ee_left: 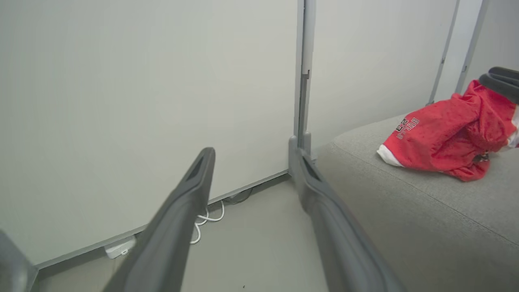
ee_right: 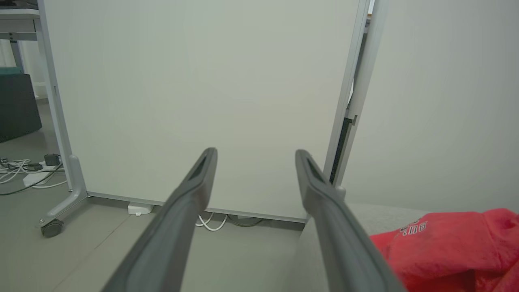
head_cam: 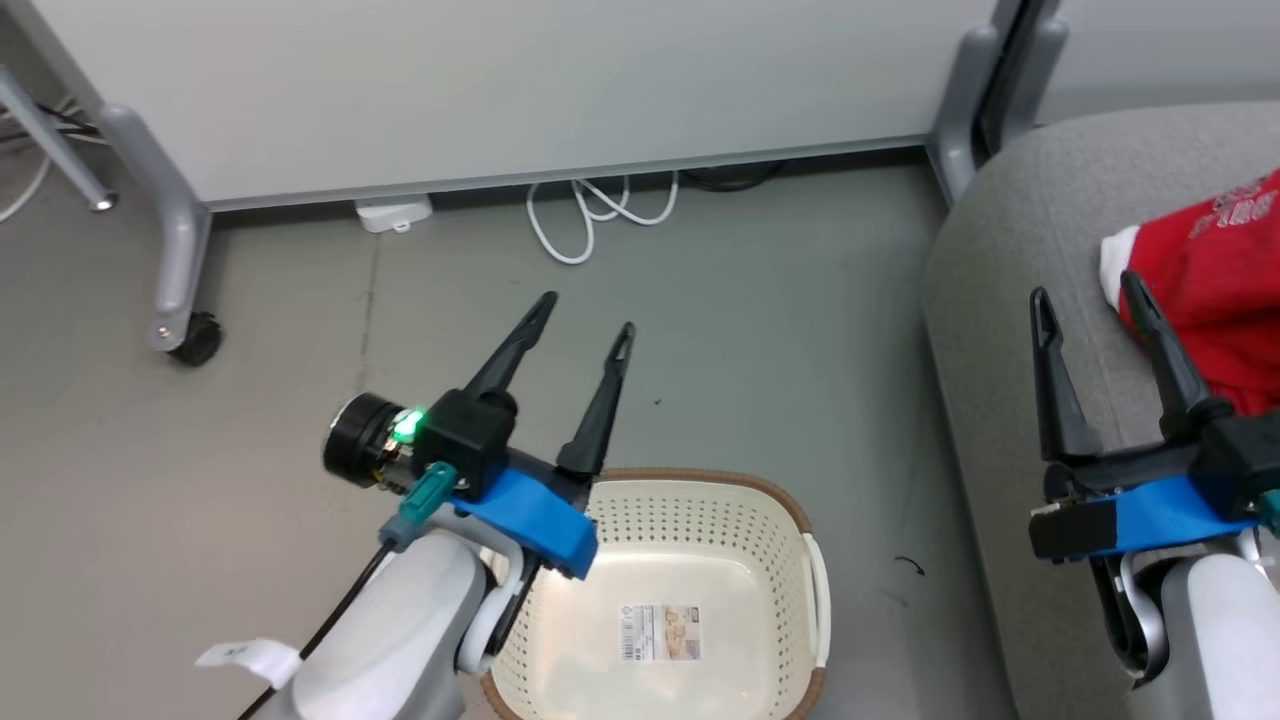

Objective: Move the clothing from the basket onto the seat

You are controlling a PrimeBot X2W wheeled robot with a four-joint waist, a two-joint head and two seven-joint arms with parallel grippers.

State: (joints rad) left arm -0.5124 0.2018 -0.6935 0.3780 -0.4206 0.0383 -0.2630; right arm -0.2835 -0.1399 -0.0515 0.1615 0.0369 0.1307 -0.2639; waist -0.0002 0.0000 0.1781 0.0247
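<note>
The cream basket [head_cam: 700, 520] with a brown rim stands on the floor at the bottom middle of the head view; only a paper label shows on its floor. Red clothing [head_cam: 1215, 280] with white trim lies on the grey seat [head_cam: 1010, 300] at the right. It also appears in the left wrist view as red clothing [ee_left: 442, 138] on the seat [ee_left: 405, 211], and at the lower right of the right wrist view as clothing [ee_right: 450, 251]. My left gripper [head_cam: 590, 315] is open above the basket's far left corner. My right gripper [head_cam: 1085, 290] is open over the seat, just left of the clothing.
A white partition panel [head_cam: 500, 90] on wheeled grey legs [head_cam: 180, 300] stands behind the floor space. A white cable [head_cam: 590, 215] and a power block [head_cam: 393, 212] lie at its foot. More cables [ee_right: 24, 170] lie at the far left in the right wrist view.
</note>
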